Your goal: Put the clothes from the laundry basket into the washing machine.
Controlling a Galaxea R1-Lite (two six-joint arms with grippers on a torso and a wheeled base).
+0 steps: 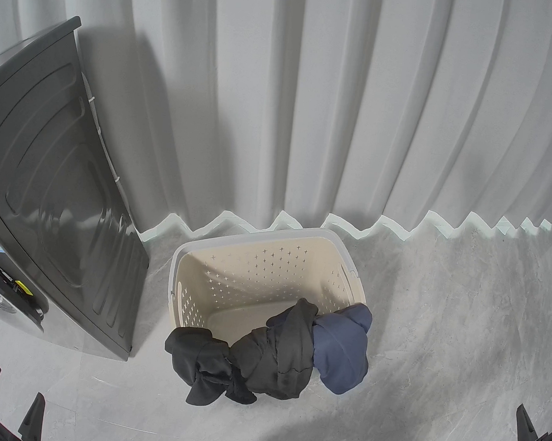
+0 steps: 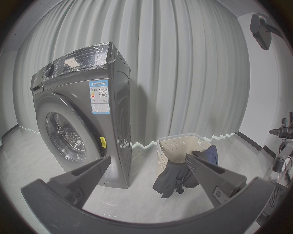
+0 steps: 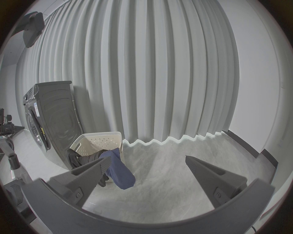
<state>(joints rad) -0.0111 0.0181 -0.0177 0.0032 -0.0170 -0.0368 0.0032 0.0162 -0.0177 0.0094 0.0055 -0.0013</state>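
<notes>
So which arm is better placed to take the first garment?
Probably left: the black garment hangs off the laundry basket toward the open left claw, and the washing machine stands on that side too.

My left gripper [image 2: 147,156] and right gripper [image 3: 148,157] have dark grey, wedge-shaped fingers [image 2: 213,179], each with a round screw [image 2: 218,193] near its base.

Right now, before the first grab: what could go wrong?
1. The black clothes and blue garment hang bunched together over the basket rim; pulling one may drag the other onto the floor or tip the basket.
2. The washer door is only ajar; loading would stall until it's opened wider.
</notes>
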